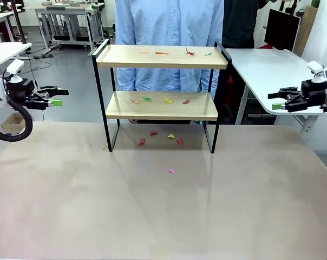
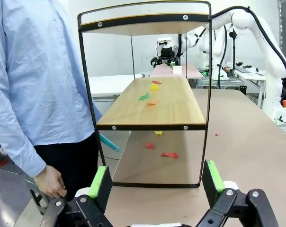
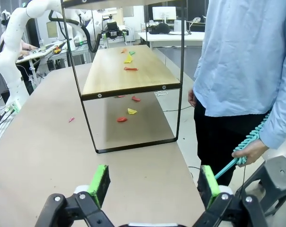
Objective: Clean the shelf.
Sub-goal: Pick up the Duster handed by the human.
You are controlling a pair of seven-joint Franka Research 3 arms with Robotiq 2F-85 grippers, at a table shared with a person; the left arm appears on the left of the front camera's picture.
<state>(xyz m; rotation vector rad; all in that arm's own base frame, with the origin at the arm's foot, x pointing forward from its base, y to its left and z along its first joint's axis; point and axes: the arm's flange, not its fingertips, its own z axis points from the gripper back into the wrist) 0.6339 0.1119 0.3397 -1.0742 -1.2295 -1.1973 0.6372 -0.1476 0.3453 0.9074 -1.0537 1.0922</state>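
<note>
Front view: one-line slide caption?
Two-tier shelf strewn with coloured scraps on both boards and the table beneath; left gripper and right gripper flank it, jaws open; person behind.

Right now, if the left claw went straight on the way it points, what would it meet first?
Probably the shelf, at the near end of its lower board; exact height is unclear.

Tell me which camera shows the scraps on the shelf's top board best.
The front view: it looks down onto the top board, so the coloured scraps there lie in plain sight. The left wrist view meets that board edge-on, its surface hidden; the right wrist view catches just a sliver at the picture's top.
</note>
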